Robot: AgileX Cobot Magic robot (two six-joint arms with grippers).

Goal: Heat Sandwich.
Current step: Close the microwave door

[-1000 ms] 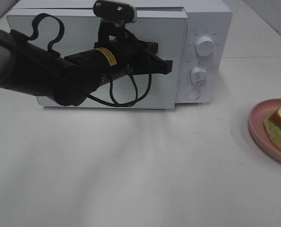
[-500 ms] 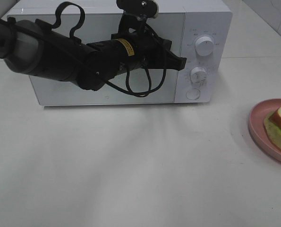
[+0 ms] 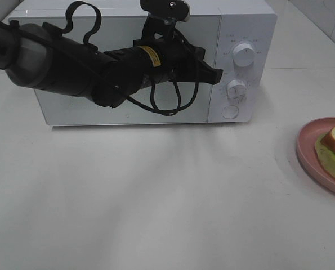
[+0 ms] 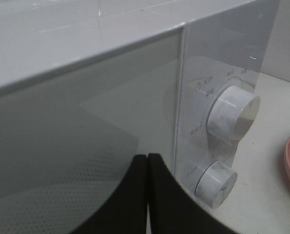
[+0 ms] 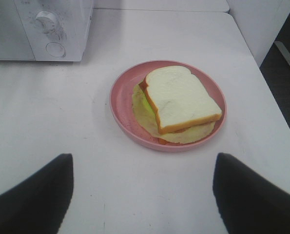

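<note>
The sandwich (image 5: 181,100) is lying straight ahead of the right gripper (image 5: 142,195), jaws spread wide, near the table's right edge (left gripper (image 4: 148,195), pinched closed on nothing, is sitting far off at the microwave (image 3: 243,22)).

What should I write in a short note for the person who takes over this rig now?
Left gripper: jaws shut, empty, at the right edge of the microwave door; the door looks closed.
Right gripper: jaws open, empty, above the table near the pink plate.
The sandwich lies on that plate, untouched.
Done: nothing visible.
Left: open the door, load the sandwich, close, start heating.
</note>
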